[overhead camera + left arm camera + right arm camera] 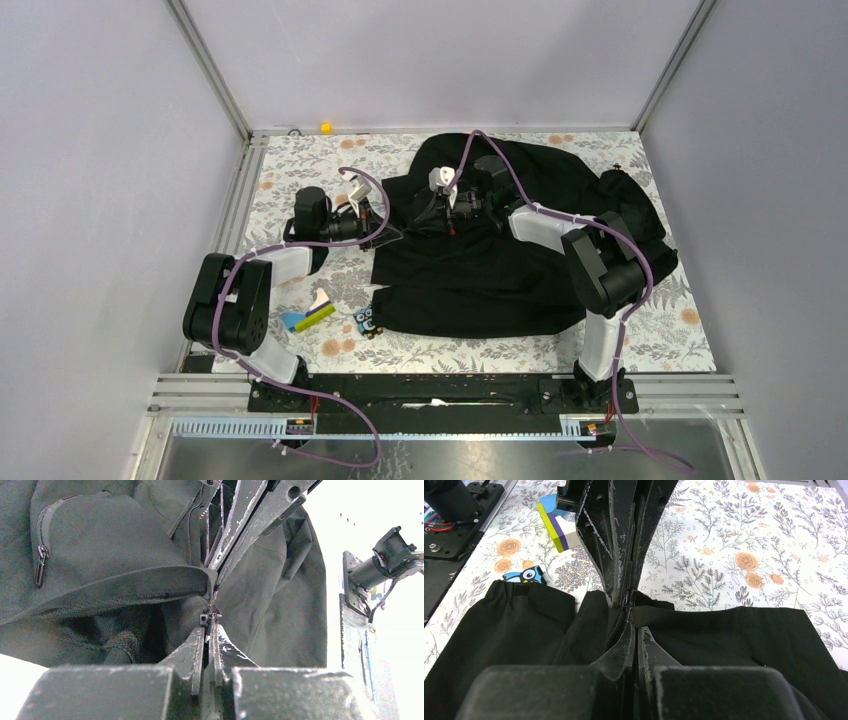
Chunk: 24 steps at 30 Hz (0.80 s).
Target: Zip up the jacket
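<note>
The black jacket (480, 280) lies spread on the floral table (470, 352), its hem towards the left arm. Both grippers meet nose to nose at the hem, where the front zipper (616, 631) starts. My left gripper (210, 626) is shut, with a small metal zipper part (205, 618) right at its tips. My right gripper (634, 626) is shut on the jacket's edge beside the zipper teeth. From above, the left gripper (392, 230) comes in from the left and the right gripper (428, 222) from the right. The fabric between the tips is lifted well off the table.
A yellow, purple and white block (308, 317) and a small blue owl figure (367, 322) lie near the jacket's cuff (531, 597). A pocket zipper (40, 565) shows on the chest fabric. A small orange piece (325, 127) sits at the back wall.
</note>
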Each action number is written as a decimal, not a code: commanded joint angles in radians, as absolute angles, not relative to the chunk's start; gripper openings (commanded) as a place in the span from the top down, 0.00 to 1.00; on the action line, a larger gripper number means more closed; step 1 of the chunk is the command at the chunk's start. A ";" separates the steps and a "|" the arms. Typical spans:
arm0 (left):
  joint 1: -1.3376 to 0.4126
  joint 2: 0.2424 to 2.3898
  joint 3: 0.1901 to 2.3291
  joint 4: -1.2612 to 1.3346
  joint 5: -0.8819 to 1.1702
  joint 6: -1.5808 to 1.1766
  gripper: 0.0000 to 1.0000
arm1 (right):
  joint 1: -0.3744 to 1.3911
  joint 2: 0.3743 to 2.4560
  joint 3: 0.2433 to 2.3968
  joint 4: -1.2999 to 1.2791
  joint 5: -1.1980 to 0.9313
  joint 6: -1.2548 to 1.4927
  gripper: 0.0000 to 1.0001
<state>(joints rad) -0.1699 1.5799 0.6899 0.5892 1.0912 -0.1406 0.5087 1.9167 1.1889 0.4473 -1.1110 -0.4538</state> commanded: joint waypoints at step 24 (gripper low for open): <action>-0.176 1.573 0.709 0.640 1.133 -0.132 1.00 | 0.522 1.910 1.208 0.470 -1.121 -0.459 1.00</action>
<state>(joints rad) -0.1715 1.5795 0.6899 0.5926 1.0962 -0.1406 0.5106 1.9167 1.1915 0.4091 -1.1084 -0.4782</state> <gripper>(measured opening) 0.036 0.021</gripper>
